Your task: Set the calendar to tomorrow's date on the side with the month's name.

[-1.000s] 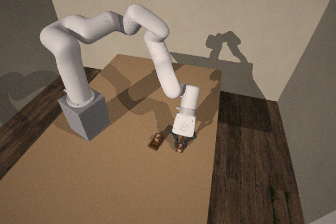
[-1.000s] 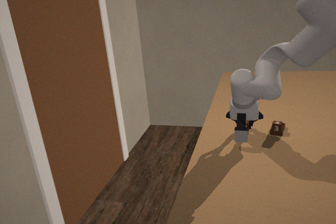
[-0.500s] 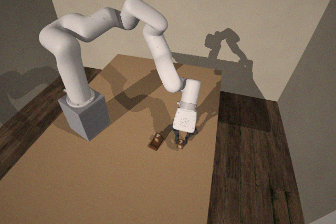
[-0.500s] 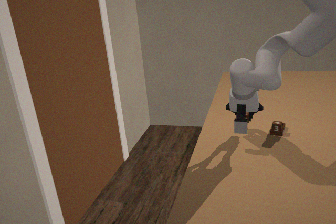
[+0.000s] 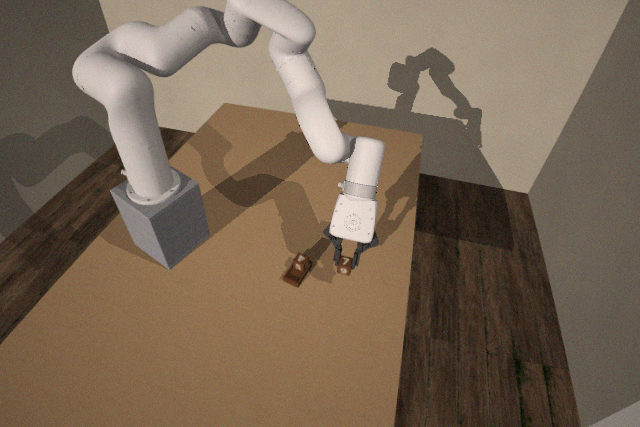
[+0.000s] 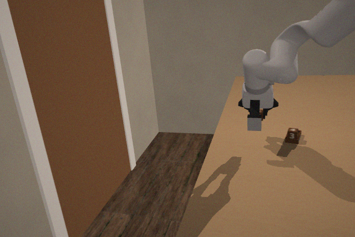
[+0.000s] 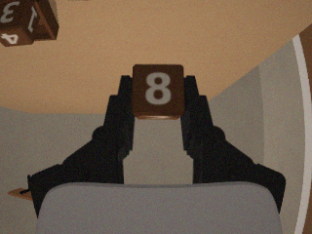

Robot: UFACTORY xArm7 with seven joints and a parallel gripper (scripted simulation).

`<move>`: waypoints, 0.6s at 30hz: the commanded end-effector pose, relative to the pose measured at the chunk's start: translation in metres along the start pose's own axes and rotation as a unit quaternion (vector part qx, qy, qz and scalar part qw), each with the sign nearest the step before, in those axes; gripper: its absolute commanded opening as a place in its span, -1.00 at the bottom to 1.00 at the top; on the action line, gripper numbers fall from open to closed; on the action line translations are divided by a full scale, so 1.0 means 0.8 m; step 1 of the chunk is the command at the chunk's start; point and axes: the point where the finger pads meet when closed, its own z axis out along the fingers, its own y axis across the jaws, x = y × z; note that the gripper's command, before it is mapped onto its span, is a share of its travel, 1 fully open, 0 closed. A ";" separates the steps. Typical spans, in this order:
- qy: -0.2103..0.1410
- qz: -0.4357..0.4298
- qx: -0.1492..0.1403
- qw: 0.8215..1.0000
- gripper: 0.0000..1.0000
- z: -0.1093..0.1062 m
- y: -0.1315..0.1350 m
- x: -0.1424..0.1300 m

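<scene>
My gripper (image 5: 345, 262) (image 7: 157, 91) is shut on a brown cube (image 5: 344, 269) (image 6: 262, 114) (image 7: 158, 104) and holds it above the table. The held cube shows an 8 in the wrist view; in the top view it shows a 7 and, below that, a 6 or 9. The small brown tray (image 5: 291, 283) (image 7: 50, 19) lies on the table, left of the gripper in the top view. A second brown cube (image 5: 301, 260) (image 6: 292, 135) (image 7: 17, 21) sits at one end of the tray and shows 3, 1 and 4 in the wrist view. The tray's month lettering cannot be read.
The wooden table (image 5: 206, 339) (image 6: 324, 108) carries the arm's grey base block (image 5: 175, 228). The table's edge lies a short way right of the gripper in the top view, with dark floor (image 5: 465, 298) beyond.
</scene>
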 end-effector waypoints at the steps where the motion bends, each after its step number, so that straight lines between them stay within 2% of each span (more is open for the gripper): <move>1: 0.000 0.001 -0.001 1.000 -0.43 -0.002 0.002 -0.001; 11: 0.009 0.001 0.000 1.000 -0.43 -0.001 0.001 -0.001; 18: 0.108 -0.001 0.002 0.994 -0.43 0.000 0.001 -0.003</move>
